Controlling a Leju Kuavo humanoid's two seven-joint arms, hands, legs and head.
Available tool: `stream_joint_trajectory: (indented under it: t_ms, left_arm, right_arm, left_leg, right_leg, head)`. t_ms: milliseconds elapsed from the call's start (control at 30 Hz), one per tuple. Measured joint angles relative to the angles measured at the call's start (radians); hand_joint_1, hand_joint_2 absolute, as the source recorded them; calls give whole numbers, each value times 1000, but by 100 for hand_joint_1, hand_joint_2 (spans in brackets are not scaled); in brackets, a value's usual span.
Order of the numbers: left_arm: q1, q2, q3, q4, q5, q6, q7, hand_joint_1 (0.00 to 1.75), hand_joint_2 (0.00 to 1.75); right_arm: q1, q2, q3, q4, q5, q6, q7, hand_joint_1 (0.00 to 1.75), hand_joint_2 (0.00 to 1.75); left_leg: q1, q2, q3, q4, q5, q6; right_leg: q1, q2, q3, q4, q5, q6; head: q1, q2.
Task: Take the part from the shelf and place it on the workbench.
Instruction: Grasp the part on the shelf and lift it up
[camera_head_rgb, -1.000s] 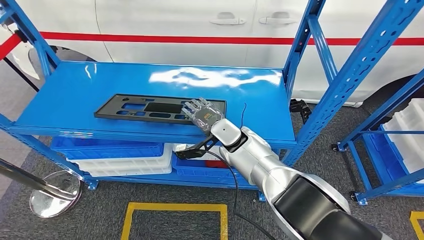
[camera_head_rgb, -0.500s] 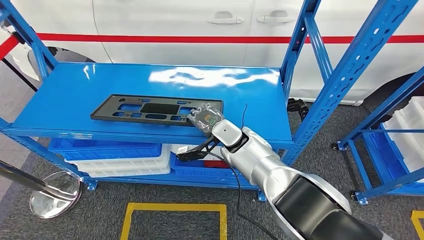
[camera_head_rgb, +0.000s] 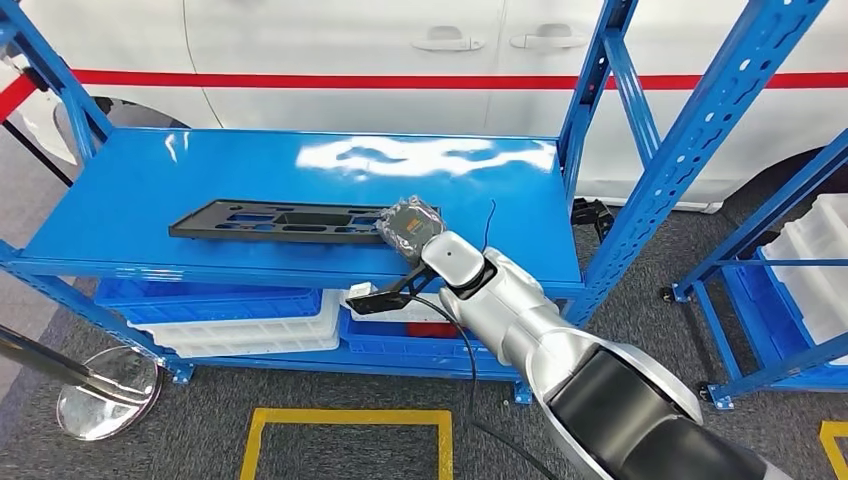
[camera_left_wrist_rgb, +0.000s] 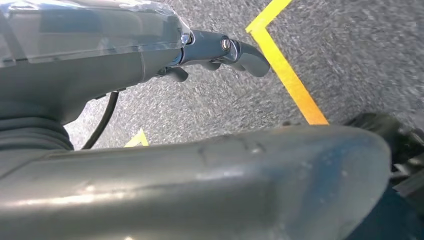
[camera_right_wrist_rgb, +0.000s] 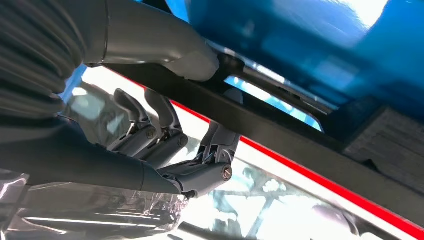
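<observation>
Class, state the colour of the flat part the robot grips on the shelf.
Black: the part, gripped by the right hand, shows best in the head view.

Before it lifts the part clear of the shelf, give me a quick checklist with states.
1. Right hand grips the black panel at its end: ok.
2. Thumb and fingers on opposite faces of the panel: ok.
3. Panel's gripped end raised off the blue shelf: ok.
4. Far end free of the shelf: cannot tell.
5. Left hand holds nothing, over the floor: ok.
</observation>
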Motion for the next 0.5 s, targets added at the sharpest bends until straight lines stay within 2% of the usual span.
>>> stream_joint_trajectory:
  t_ms: [67,100,200,233,267,300,333,400,433,500]
  left_arm:
    - [0,0,0,0,1,0,0,0,0]
    - [0,-1,0,0,2,0,0,0,0]
    - [0,-1,0,0,2,0,-2,0,0]
    - [0,-1,0,0,1,0,-2,0,0]
    - [1,-1,0,0,1,-1,-2,0,0]
    - [1,-1,0,0,1,-2,-3,0,0]
    - [1,-1,0,0,0,-3,-4,0,0]
    - [0,-1,0,0,-3,-6,-6,0,0]
    - [-1,-1,0,0,-4,-7,-6,0,0]
    - [-2,0,0,0,-6,-10,-7,0,0]
  right_arm:
    - [-2,0,0,-1,0,0,-1,175,175]
    - [-4,0,0,-2,0,0,-1,175,175]
    - [-3,-1,0,-3,-2,0,-2,175,175]
    - [-1,-1,0,-3,-8,-2,-6,175,175]
    - [0,-2,-3,-3,-24,-5,-18,175,175]
    - [0,-2,-9,-4,-52,-9,-41,175,175]
    - [1,-2,-20,-8,-96,-12,-79,175,175]
    - [5,-1,-56,-24,-208,-4,-177,175,175]
    - [10,0,-77,-37,-266,8,-225,175,175]
    - [26,1,-119,-74,-383,54,-310,175,175]
  left_leg:
    - [5,1,7,-15,10,11]
    - [7,2,11,-24,15,17]
    - [10,4,10,-29,21,23]
    - [10,4,9,-28,21,23]
    - [10,3,8,-25,20,21]
    - [11,2,8,-22,18,19]
    - [13,1,8,-17,14,15]
    - [12,0,3,-3,6,2]
    - [10,-1,1,2,2,-4]
    - [11,-1,-2,5,1,-15]
  right_leg:
    - [0,-1,-3,12,-11,11]
    - [0,-1,-16,42,-31,14]
    - [-3,-1,-103,224,-119,22]
    - [-5,-2,-124,266,-128,25]
    - [-8,-2,-128,272,-119,27]
    - [-12,-2,-111,237,-92,29]
    - [-16,-3,-79,172,-56,31]
    - [-18,-2,-22,53,-13,29]
    - [-17,-1,-8,23,-7,26]
    - [-12,1,-9,16,-7,12]
  head:
    - [0,0]
    - [0,0]
    - [0,0]
    - [0,0]
    - [0,0]
    - [0,0]
    - [0,0]
    - [0,0]
    - [0,0]
    - [0,0]
